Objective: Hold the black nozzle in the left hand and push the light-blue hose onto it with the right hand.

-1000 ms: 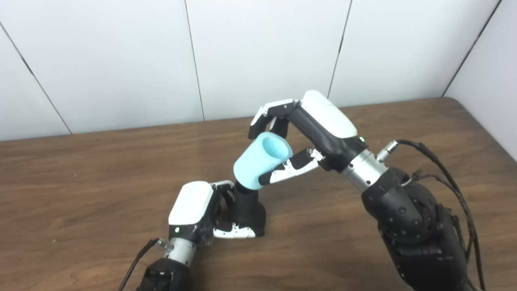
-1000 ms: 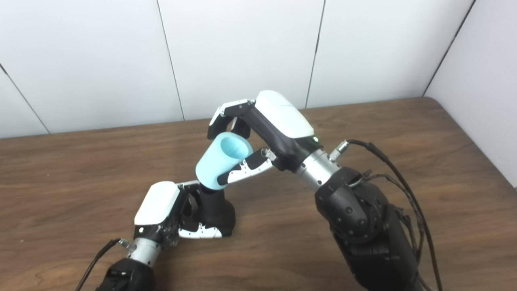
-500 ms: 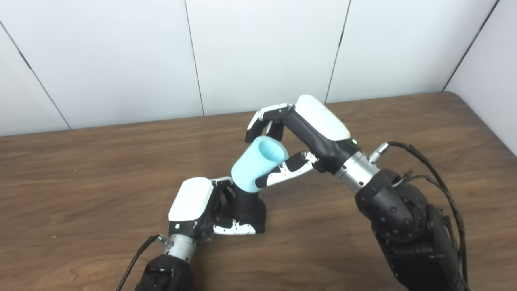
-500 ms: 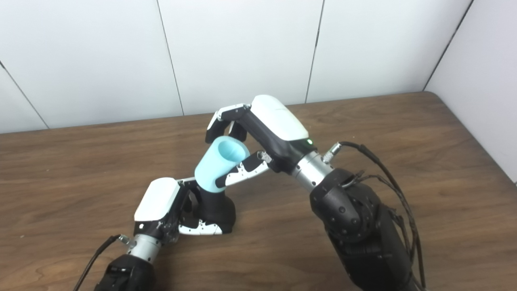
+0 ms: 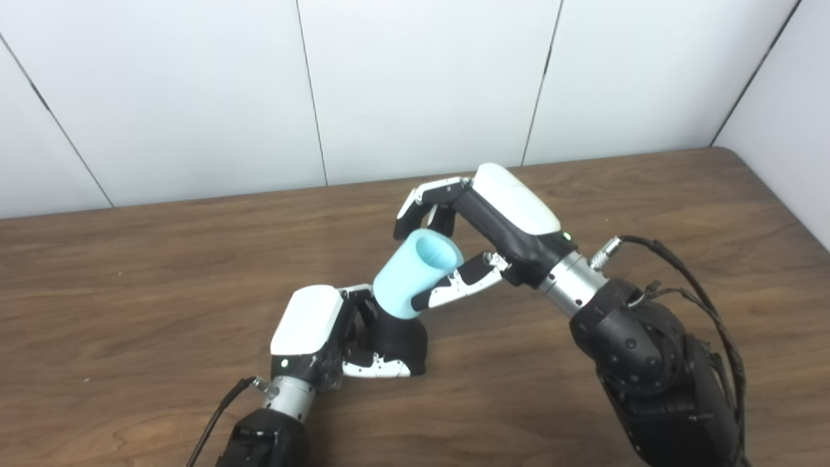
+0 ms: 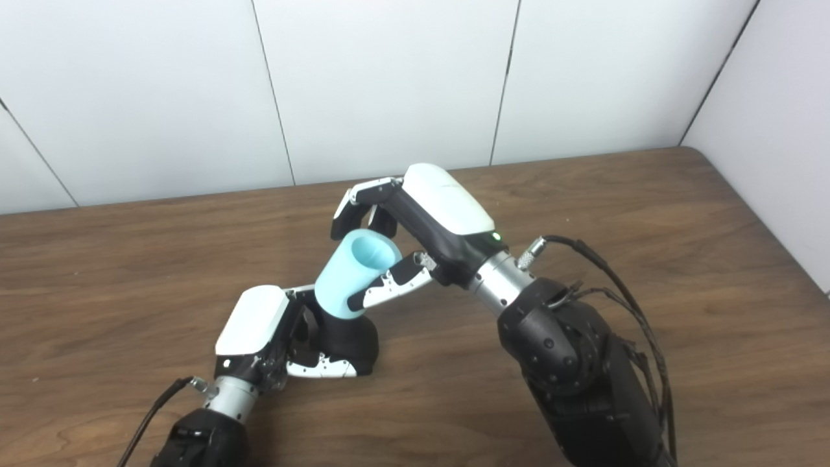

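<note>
The left hand [image 5: 318, 337] sits low on the table [image 5: 130, 292] at about seven o'clock from the scene's middle, its fingers wrapped around the black nozzle [image 5: 399, 337], which it grasps at the wide base while the base rests on the wood. The nozzle's narrower neck points about straight up, toward twelve o'clock. The right hand [image 5: 480, 240] reaches in from four o'clock and is closed on the light-blue hose [image 5: 415, 275], a short, pale tube pinched between the thumb [image 5: 457, 288] underneath and the fingers [image 5: 421, 207] curled over the far side of its open upper rim. The hose leans to the right of the line of the nozzle's neck, its open mouth facing one o'clock and its lower end covering the top of the neck, so that only the broad black body shows below the blue edge. By this reading the two grasps are made, the parts are not yet lined up, and the hose is started onto the nozzle; how deep the neck sits inside cannot be seen, since the tube hides it. What seems to be left is the last of the push toward six o'clock until the hose seats firmly against the shoulder of the nozzle, with the left hand bracing the base against the table. Beyond the hands, the white panelled wall [image 5: 421, 84] stands at twelve o'clock.
</note>
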`<act>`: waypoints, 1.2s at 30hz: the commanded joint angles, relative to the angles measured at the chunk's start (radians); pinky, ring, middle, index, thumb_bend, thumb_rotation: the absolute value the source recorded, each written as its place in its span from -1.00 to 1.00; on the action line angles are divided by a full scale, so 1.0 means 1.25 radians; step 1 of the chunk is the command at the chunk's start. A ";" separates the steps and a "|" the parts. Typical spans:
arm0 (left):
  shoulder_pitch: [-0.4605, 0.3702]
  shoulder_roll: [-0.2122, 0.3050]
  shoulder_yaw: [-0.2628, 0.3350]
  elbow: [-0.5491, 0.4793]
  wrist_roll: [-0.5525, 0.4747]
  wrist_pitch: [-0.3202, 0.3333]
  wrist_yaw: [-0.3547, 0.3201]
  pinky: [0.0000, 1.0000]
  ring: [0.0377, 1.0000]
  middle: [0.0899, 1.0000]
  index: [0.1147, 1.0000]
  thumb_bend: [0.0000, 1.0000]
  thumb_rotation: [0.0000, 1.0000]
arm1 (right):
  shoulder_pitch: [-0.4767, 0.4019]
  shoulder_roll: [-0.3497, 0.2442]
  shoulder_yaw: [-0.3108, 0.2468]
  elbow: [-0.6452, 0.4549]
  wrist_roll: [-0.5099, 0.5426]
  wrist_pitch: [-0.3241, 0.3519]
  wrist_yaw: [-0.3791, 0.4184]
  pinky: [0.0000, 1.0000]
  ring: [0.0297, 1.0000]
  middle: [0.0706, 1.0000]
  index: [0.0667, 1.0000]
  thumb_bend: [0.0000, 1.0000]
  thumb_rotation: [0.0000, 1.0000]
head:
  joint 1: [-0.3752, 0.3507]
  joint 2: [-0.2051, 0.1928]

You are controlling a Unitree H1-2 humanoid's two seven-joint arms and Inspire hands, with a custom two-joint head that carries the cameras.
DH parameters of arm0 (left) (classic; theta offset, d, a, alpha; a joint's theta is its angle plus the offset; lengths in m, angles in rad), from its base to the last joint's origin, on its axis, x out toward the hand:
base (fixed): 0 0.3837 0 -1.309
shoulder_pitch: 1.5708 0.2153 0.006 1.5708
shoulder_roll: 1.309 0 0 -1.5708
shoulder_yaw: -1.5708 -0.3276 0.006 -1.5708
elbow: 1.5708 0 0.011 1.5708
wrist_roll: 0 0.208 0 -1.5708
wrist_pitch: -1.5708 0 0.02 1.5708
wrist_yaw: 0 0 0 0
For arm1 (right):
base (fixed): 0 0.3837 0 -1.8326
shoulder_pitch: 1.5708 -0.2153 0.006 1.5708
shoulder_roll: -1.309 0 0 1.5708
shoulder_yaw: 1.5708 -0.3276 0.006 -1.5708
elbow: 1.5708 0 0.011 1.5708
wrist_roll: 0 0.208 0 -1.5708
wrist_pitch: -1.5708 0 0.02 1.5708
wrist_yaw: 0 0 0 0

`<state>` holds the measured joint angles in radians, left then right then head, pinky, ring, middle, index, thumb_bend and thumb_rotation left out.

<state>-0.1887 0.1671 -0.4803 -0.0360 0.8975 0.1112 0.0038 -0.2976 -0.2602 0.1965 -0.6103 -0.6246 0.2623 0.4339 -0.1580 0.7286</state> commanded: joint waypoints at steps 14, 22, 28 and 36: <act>0.023 0.005 -0.023 0.023 0.018 0.011 -0.041 -0.47 -0.38 -0.15 -0.16 0.05 -1.00 | -0.044 0.015 0.016 0.016 -0.017 -0.034 -0.023 -0.26 -0.26 -0.06 -0.02 0.03 -1.00 | -0.006 0.001; 0.027 0.003 -0.037 0.017 0.023 0.019 -0.054 -0.44 -0.35 -0.32 -0.11 0.03 -1.00 | -0.087 0.003 0.014 0.021 -0.029 -0.005 0.027 -0.27 -0.29 -0.06 0.02 0.02 -1.00 | -0.004 0.003; 0.026 0.006 -0.046 0.016 0.023 0.024 -0.054 -0.43 -0.34 -0.33 -0.11 0.03 -1.00 | -0.117 -0.015 0.019 0.020 -0.029 0.027 0.088 -0.29 -0.29 -0.08 0.04 0.02 -1.00 | -0.005 0.005; 0.029 0.006 -0.052 0.011 0.023 0.031 -0.051 -0.48 -0.38 -0.16 -0.16 0.05 -1.00 | -0.130 -0.052 0.043 0.004 -0.037 0.077 0.178 -0.21 -0.26 -0.05 -0.03 0.03 -1.00 | -0.004 0.008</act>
<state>-0.1898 0.1659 -0.5131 -0.0456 0.9060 0.1461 0.0016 -0.4384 -0.3026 0.2454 -0.5860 -0.6564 0.3437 0.6253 -0.1626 0.7378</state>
